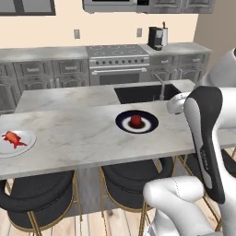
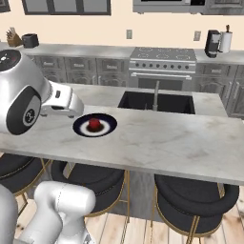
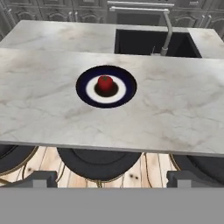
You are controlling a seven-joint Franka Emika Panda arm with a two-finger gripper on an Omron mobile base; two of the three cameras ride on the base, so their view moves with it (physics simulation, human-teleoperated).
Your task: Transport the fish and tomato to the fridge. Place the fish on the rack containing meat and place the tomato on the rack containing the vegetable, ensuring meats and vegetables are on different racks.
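Tomato on its plate mid-counter, gripper hanging back with its jaws spread wide and nothing in them.

The tomato [image 3: 104,82] sits in the middle of a dark-rimmed plate [image 3: 127,86] on the marble counter [image 3: 175,113], roughly halfway between the counter's near edge and the sink [image 3: 153,43] set toward its far side. In the hand view the gripper [image 3: 112,178] shows its two dark fingertips [image 3: 40,178] low over the near edge, above the stools [image 3: 98,162], so the tomato lies well ahead of the jaws and about centred between them, not touched. The fish [image 1: 14,138] lies on a white plate [image 1: 27,143] near the counter's left end, well apart from the tomato. From the base views the hand looks to hover just off the plate's side, though the arm hides the fingers there.
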